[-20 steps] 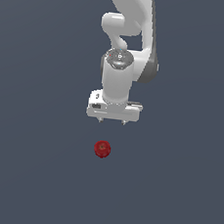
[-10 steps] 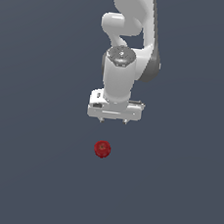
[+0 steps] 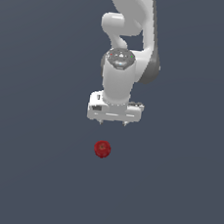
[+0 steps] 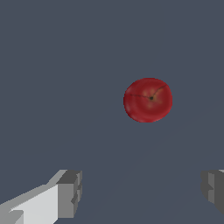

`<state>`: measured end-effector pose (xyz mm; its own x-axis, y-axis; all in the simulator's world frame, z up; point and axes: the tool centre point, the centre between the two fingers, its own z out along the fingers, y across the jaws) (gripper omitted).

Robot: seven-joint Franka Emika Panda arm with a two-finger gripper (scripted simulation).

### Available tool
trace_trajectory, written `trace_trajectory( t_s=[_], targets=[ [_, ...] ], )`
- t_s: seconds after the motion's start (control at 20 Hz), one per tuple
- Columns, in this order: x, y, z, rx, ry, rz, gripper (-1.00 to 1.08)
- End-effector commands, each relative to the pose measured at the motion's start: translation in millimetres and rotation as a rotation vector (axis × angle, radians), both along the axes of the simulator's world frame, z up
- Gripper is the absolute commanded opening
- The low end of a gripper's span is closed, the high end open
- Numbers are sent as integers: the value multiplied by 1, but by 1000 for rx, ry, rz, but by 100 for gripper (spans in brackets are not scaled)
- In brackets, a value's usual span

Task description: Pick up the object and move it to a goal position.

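I am holding my white two-fingered gripper above the flat slate-grey floor, its jaws pointing straight down, and I am looking for the small glossy dark-red apple that I am meant to carry to a goal position. The apple is sitting on the floor by itself, clear of me, dimple and tiny stem facing up; in the exterior view it is lying below my gripper and a touch toward that view's left, so I am not yet centred over it. In the wrist view the same apple is showing whole and unobstructed ahead of my grey fingertips, outside the gap between them, not within it, which tells me that I am hanging short of it and not over it. I am keeping my fingers spread wide apart, with nothing between them, because the fruit is narrower than that spread and I want room on both sides when I come down. I am judging this to be the approach, with the grasp not yet begun: what it calls for next is lining the gap up over the stem, then lowering. Being round and smooth, the apple is likely to roll if one pad is touching it before the other. No goal marker is showing in either view.
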<state>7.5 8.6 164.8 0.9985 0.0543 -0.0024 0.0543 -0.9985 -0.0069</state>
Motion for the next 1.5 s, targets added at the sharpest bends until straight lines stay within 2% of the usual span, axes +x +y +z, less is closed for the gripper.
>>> trace_trajectory(
  t_s=[0.0,0.75,1.05,1.45],
  targets=[
    [5,-2,-4,-1,0,13,100],
    [59,-28,-58,-7,-3,155,100],
    [66,-32,-68,-6,-3,179,100],
    [66,-33,-78,-6,-3,178,100]
  ],
)
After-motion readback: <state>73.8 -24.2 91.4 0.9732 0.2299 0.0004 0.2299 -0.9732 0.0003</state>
